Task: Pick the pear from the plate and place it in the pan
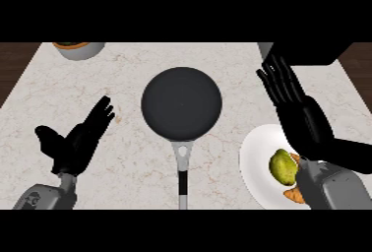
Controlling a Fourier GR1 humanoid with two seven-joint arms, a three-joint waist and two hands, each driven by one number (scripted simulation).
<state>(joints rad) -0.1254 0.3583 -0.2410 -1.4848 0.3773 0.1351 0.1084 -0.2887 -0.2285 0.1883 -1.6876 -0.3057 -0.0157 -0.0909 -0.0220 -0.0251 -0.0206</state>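
A yellow-green pear (283, 166) lies on a white plate (256, 156) at the lower right of the counter. My right hand (301, 115) is over the plate's far right side, fingers straight and pointing away, open, with its palm beyond the pear and holding nothing. A dark round pan (181, 103) sits in the middle of the counter, its grey and black handle (183, 174) pointing toward me. My left hand (76, 140) rests open at the lower left, fingers up, well away from the pan.
An orange-brown item (294, 194) lies on the plate just in front of the pear, partly hidden by my right forearm. A grey bowl (78, 49) stands at the counter's far left edge. A dark object (305, 51) sits at the far right.
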